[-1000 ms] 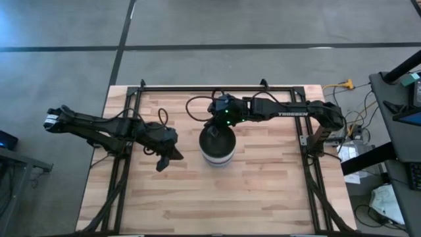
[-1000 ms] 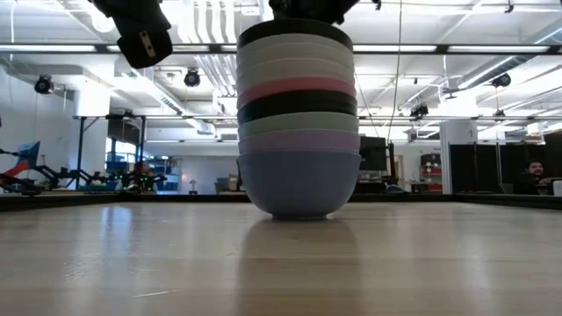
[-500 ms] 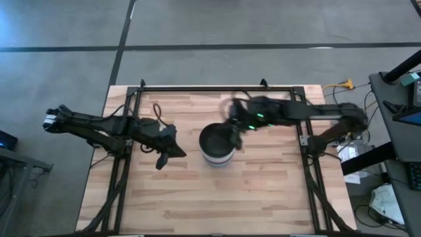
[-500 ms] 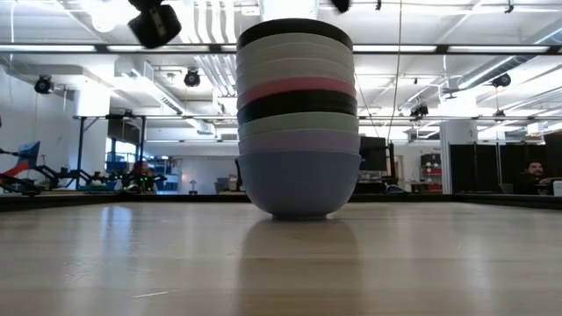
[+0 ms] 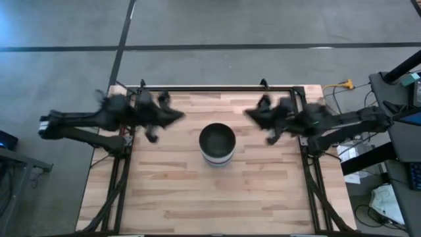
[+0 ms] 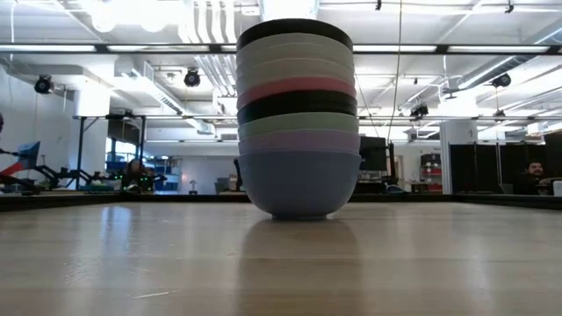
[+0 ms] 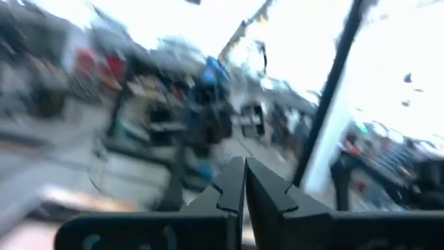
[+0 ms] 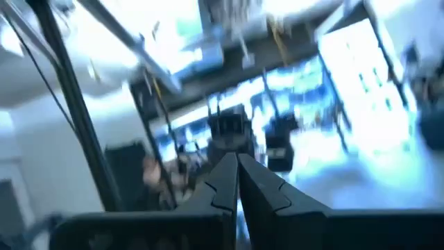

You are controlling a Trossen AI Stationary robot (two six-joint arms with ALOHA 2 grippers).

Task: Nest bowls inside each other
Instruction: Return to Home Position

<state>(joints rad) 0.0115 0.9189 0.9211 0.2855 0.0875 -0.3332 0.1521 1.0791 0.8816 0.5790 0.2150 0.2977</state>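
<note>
Both arms drawn back from the bowls [image 5: 217, 143] since the earlier frame: left gripper [image 5: 175, 116] over the bench's [image 5: 197, 197] left side, right gripper [image 5: 254, 113] over its right side, each well apart from them. Fingers of both pressed together, empty. Bowls nested in one upright stack at bench centre, black uppermost, blue lowest.

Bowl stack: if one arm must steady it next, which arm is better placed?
Neither clearly. The left gripper and the right gripper are both shut, both clear of the bowl stack, at similar distance on opposite sides. Either could serve.
</note>
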